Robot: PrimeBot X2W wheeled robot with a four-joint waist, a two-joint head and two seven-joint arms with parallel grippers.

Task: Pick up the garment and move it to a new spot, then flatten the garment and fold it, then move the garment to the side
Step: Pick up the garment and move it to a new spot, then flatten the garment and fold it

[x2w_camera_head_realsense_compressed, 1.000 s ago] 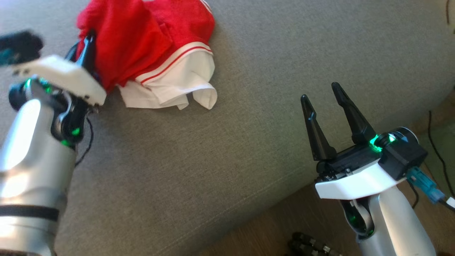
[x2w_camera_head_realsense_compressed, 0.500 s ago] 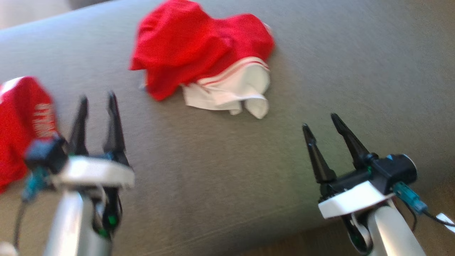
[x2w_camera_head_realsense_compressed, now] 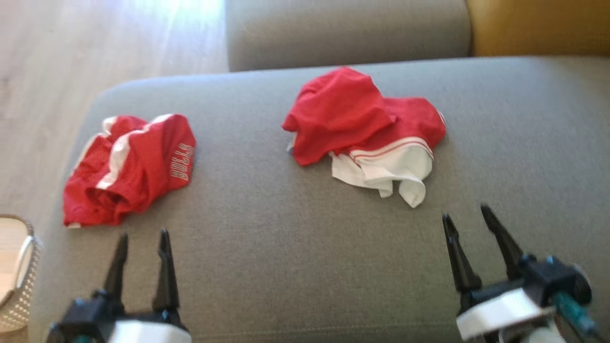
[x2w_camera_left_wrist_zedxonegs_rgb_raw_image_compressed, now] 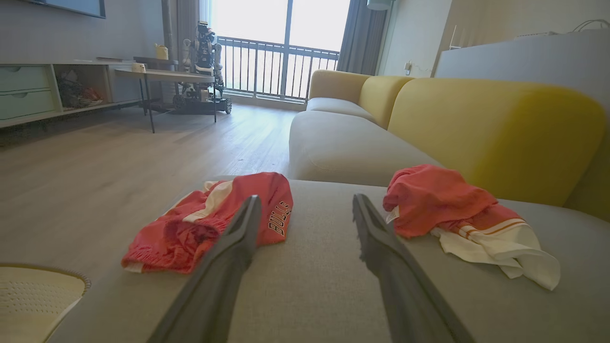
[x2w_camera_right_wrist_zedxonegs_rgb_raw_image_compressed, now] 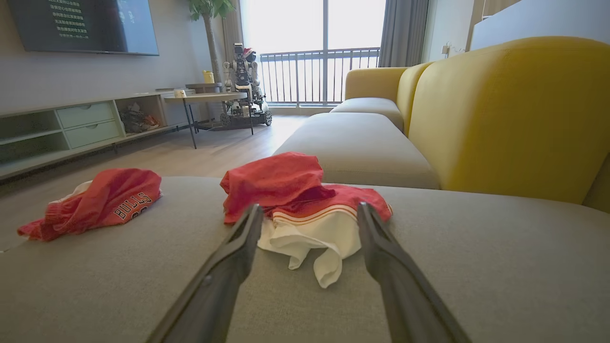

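Big grey fabric sofa seat (x2w_camera_head_realsense_compressed: 267, 286) fills most of the scene, with a yellow sofa back (x2w_camera_right_wrist_zedxonegs_rgb_raw_image_compressed: 500, 109) behind it and pale wood floor (x2w_camera_head_realsense_compressed: 71, 57) off to the left. The crumpled red mesh garment with a white striped hem (x2w_camera_head_realsense_compressed: 367, 128) sits bunched up around mid-seat. The red Bulls shorts (x2w_camera_head_realsense_compressed: 133, 166) lie well apart from it at the left end. A white perforated basket (x2w_camera_head_realsense_compressed: 19, 286) is down by the corner. The left gripper (x2w_camera_head_realsense_compressed: 144, 233) and right gripper (x2w_camera_head_realsense_compressed: 465, 212) hover near the front edge, fingers spread wide, holding nothing.
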